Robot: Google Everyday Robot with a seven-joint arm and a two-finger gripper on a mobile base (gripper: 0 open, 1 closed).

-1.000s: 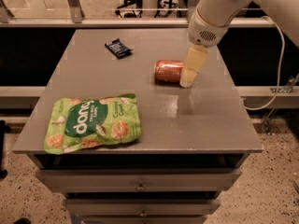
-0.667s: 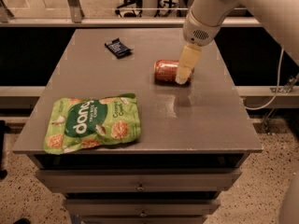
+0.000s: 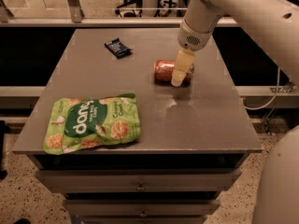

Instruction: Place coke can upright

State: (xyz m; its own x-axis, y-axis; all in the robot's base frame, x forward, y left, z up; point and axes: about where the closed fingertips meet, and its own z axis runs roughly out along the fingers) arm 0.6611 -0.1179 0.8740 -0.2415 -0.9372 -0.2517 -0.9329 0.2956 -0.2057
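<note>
The coke can is a small red-orange can lying on its side at the right-middle of the grey table. My gripper hangs from the white arm that comes in from the upper right. It is down at the can's right half and overlaps it in the camera view. The can's right end is partly hidden behind the gripper. I cannot tell whether the gripper touches the can.
A green snack bag lies flat at the front left of the table. A small dark packet lies at the back, left of the can. Drawers sit below the table top. The table's right edge is close to the can.
The gripper has moved left and down across the can, from its right end to over its right half. The can, the bag and the packet have not moved.
</note>
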